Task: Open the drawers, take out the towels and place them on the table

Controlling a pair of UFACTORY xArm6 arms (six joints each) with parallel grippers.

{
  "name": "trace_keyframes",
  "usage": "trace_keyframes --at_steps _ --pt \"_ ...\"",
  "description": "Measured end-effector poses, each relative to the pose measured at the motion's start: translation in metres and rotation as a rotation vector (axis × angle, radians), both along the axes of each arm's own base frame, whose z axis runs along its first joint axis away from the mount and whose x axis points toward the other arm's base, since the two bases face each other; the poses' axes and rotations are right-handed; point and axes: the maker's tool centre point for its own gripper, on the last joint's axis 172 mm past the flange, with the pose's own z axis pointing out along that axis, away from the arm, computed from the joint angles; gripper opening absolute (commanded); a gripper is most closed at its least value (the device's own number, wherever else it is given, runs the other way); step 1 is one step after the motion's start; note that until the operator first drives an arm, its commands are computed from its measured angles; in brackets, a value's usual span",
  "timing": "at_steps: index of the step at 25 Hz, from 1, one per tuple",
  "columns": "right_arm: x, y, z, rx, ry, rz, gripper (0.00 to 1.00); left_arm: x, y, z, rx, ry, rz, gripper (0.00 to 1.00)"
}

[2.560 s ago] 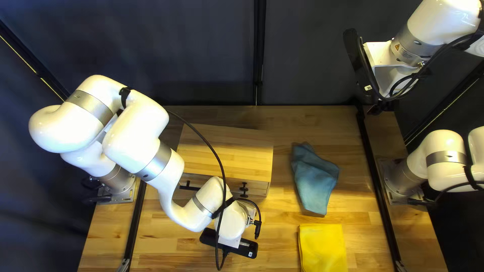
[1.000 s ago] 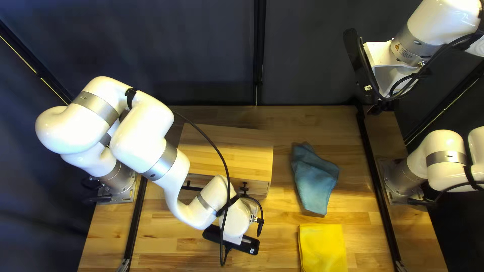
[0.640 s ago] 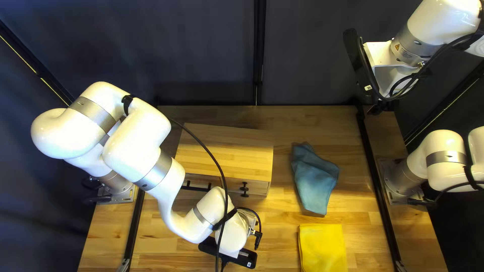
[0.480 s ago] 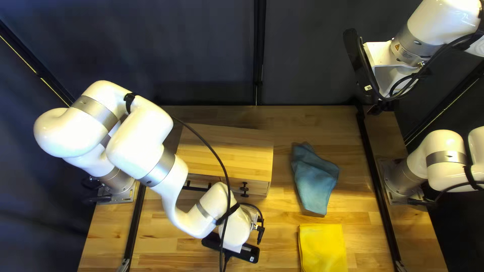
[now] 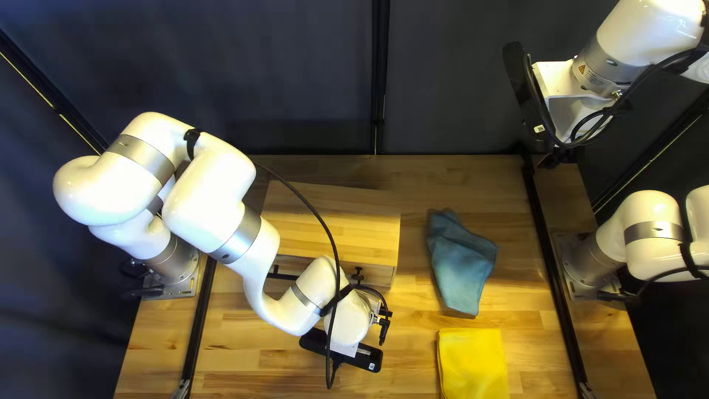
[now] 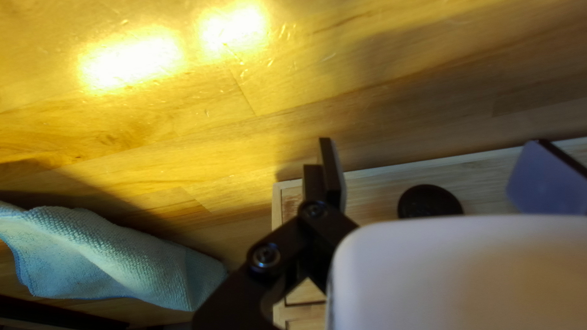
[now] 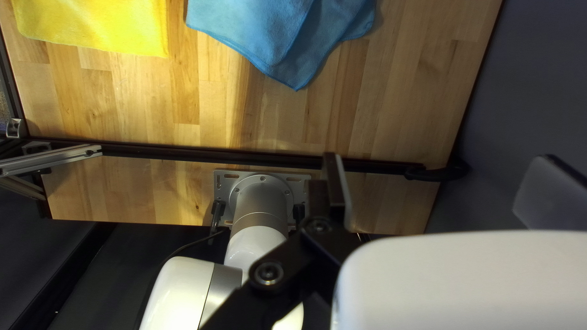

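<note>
Two towels, a blue towel (image 5: 460,266) and a yellow towel (image 5: 471,360), are already laid on the bench (image 5: 388,172) beside the drawer unit (image 5: 338,227). The left tool (image 6: 433,165) is spread open with a drawer knob (image 6: 429,201) between its fingers, ungripped. The right tool (image 7: 440,183) is open and empty. Possibly one drawer is left.

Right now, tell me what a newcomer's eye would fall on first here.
First, the big white left arm, folded low over the front of the wooden drawer chest, left of centre in the top left view. Then two towels on the table right of the chest: a crumpled blue towel and, nearer the near edge, a flat yellow towel.
</note>
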Motion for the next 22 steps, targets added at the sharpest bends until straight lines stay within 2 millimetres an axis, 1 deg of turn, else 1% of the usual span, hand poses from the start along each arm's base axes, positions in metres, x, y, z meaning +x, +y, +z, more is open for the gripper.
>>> trace_keyframes --at_steps 4,6,8,9,10,22 --pt "0.0000 0.0000 0.0000 0.000 0.000 0.000 1.00 0.0020 -0.0001 -0.0015 0.003 0.000 0.004 1.00" --pt "0.0000 0.0000 0.0000 0.000 0.000 0.000 1.00 0.0028 0.0001 -0.0018 0.004 0.001 0.006 0.94" --pt "0.0000 0.0000 0.0000 0.000 0.000 0.000 1.00 0.0035 0.0005 -0.0020 0.006 0.001 0.010 0.56" --pt "0.0000 0.0000 0.0000 0.000 0.000 0.000 1.00 0.0036 0.0007 -0.0021 0.006 0.001 0.011 0.01" --pt "0.0000 0.0000 0.0000 0.000 0.000 0.000 1.00 0.0038 0.0009 -0.0022 0.007 0.001 0.012 0.00" --pt "0.0000 0.0000 0.0000 0.000 0.000 0.000 1.00 0.0026 -0.0001 -0.0012 0.016 0.005 0.023 0.00"
